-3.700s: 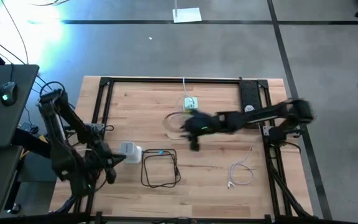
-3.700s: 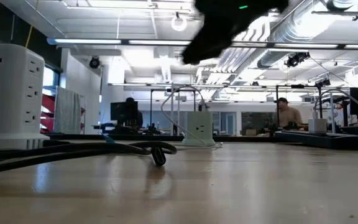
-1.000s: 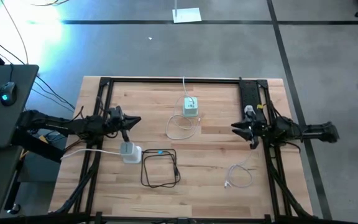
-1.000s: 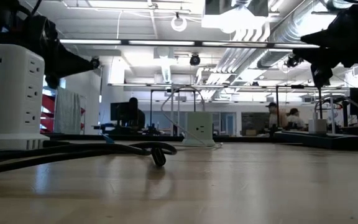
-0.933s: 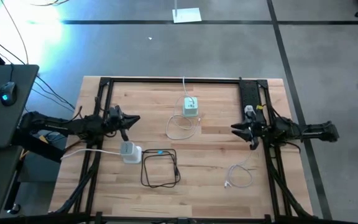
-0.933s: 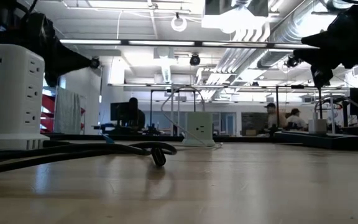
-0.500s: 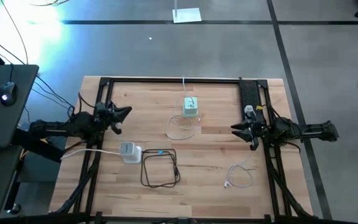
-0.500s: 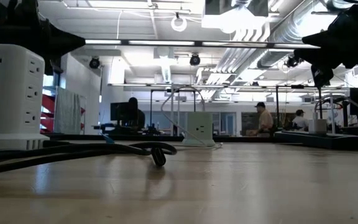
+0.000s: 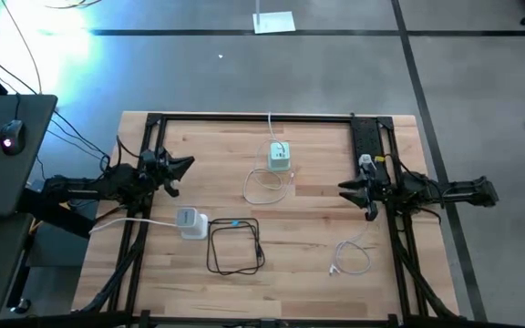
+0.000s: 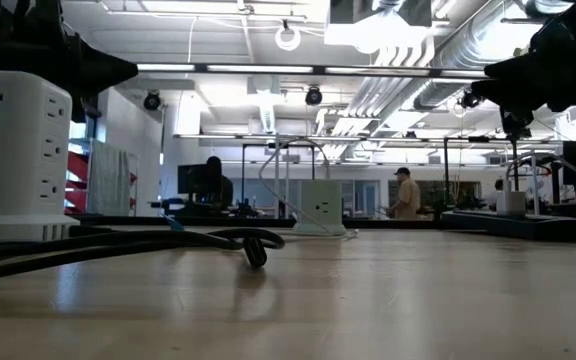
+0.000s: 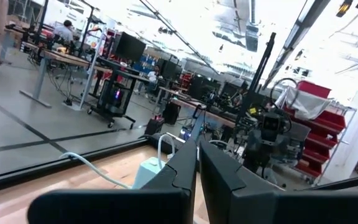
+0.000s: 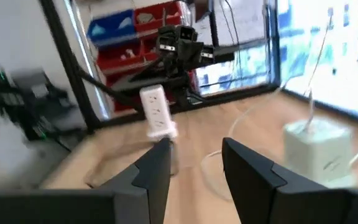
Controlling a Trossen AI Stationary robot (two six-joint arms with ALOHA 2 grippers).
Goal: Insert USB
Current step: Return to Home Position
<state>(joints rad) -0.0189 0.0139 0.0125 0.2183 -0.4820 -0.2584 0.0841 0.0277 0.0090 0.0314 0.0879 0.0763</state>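
High view: against the frame of 3.7 s ago, the right arm no longer reached over the desk (image 9: 308,228) centre; its right end effector (image 9: 343,189) sat pulled back at the 3 o'clock edge. The left arm, folded low at 8 o'clock then, lay stretched along the 9 o'clock side, with the left end effector (image 9: 182,164) a little farther toward 12 o'clock than a second ago. In the low view a person (image 10: 404,195) in the room behind had walked toward 9 o'clock since the last frame.

The left wrist view showed the left end effector (image 11: 197,146) closed to a thin slit, gripping nothing. The right wrist view showed the right end effector (image 12: 194,146) parted by a clear gap, also empty.

The mint-green outlet cube (image 9: 280,156) stood just toward 12 o'clock of the centre, with a white cable (image 9: 262,185) looped on its 7 o'clock side. The white outlet extension (image 9: 188,221) stood at 8 o'clock, and the black cable (image 9: 235,248) lay coiled just beside it toward 4 o'clock; whether its plug sat in a socket could not be told. A loose white cable (image 9: 354,255) lay at 4 o'clock.
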